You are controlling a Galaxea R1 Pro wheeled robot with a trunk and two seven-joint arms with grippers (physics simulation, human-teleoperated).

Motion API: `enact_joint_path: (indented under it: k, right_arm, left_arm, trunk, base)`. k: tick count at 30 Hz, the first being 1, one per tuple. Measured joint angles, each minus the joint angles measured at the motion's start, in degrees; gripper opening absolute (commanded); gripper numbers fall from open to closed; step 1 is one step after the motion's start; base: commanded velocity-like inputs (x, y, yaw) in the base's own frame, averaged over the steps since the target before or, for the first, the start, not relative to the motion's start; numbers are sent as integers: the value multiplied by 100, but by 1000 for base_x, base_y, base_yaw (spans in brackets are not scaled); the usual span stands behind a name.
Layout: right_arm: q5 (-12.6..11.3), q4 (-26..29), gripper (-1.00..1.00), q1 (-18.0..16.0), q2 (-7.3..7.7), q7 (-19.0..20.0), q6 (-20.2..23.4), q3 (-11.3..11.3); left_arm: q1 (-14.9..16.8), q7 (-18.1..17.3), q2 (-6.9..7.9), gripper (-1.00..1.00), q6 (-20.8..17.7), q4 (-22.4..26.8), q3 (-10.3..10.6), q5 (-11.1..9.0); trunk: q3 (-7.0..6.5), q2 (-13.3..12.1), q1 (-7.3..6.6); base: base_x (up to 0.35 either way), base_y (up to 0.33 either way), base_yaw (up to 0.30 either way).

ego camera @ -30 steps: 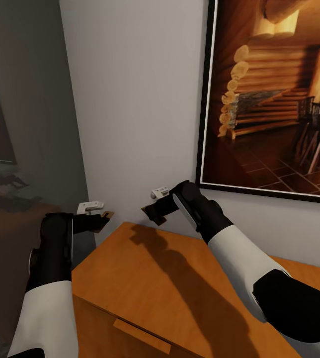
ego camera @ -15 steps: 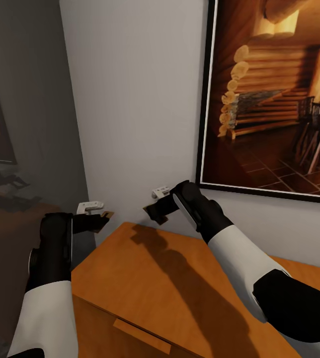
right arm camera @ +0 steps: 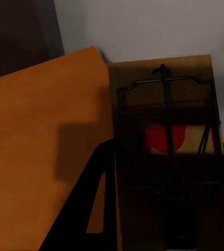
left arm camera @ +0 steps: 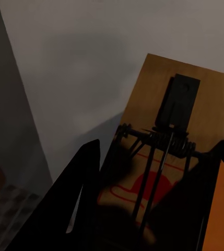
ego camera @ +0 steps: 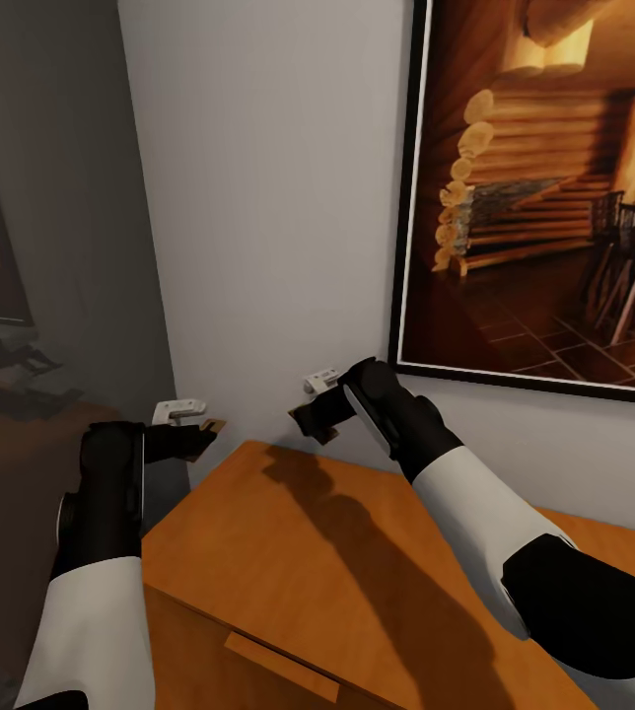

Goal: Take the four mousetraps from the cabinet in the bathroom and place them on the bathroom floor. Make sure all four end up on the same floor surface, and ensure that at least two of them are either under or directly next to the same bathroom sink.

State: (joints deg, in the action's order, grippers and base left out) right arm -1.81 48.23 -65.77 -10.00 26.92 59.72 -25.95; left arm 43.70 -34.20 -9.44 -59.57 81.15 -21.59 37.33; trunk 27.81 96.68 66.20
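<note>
Grey wall (ego camera: 258, 197), orange dresser (ego camera: 357, 572) at 6 o'clock, both arms raised over it: left gripper (ego camera: 191, 441) and right gripper (ego camera: 310, 419) fingers each pinching a mousetrap (left arm camera: 169, 151) (right arm camera: 166, 146) by its edges; likely light, stiff, spring-loaded—avoid the wire.

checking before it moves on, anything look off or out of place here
Nothing looks damaged or spilled. Each hand grips a mousetrap: the left hand holds one and the right hand another, both carried in the air over the corner of an orange wooden dresser, facing a wall with a framed picture.
</note>
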Motion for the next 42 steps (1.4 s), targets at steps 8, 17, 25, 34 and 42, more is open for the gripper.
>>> enact_joint_path:
  k: [8,17,25,34,42]
  right_arm:
    - [39,33,-100,0,0,-3,1,-22]
    - [55,93,-100,0,0,-11,1,-73]
    - [414,95,-100,0,5,-85,5,-61]
    - [606,95,-100,0,0,-98,9,-48]
    - [598,80,-100,0,6,-97,9,-35]
  left_arm:
    - [0,0,-4,-100,-5,1,1,14]
    - [0,-3,-6,-100,-9,-7,1,16]
    - [0,-4,-8,-100,-9,-21,-2,21]
    - [0,-9,-8,-100,-4,-33,-5,-3]
    - [0,-17,0,-100,39,-70,-1,-4]
  trunk:
    - [0,0,2]
    - [0,0,4]
    - [0,0,4]
    - [0,0,3]
    - [0,0,0]
  base:
    - [-77,0,0]
    - [-310,0,0]
    - [-342,0,0]
    - [-337,0,0]
    - [-95,0,0]
